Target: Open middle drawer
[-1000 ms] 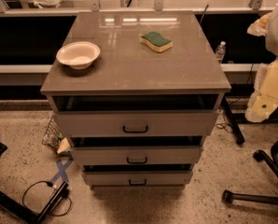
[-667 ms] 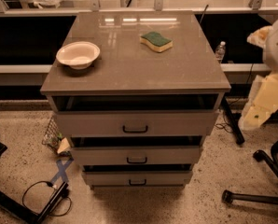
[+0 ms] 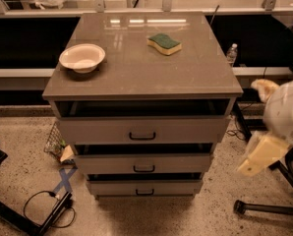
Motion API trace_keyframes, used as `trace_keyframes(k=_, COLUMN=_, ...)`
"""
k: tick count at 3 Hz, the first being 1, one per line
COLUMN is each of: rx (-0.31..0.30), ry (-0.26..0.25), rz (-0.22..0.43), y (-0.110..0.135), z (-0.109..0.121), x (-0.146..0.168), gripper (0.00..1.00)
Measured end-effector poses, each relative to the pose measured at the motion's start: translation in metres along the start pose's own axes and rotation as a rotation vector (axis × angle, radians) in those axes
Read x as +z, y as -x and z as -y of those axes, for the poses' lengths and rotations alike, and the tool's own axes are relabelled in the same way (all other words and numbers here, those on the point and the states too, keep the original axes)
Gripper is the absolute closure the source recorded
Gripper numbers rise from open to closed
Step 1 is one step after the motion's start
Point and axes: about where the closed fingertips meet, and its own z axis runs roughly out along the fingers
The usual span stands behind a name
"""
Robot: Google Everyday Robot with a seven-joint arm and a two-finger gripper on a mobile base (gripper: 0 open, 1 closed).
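Your middle drawer is the second of three fronts in the grey cabinet. It is low and flat, with a small black bar handle at centre and a dark gap above. Your gripper hangs well right of the cabinet, higher than that drawer and touching none. You cannot tell whether it is open or closed. The arm is cut off at the right edge, and the drawer's inside is hidden.
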Motion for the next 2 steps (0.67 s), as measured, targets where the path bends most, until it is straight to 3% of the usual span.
trace_keyframes(k=1, rx=0.043, ry=-0.044, rz=0.066, y=-0.013, z=-0.009, x=0.038, gripper=0.0)
trace_keyframes(k=2, rx=0.052, ry=-0.133, rz=0.095, y=-0.01, z=0.011, x=0.041, gripper=0.0)
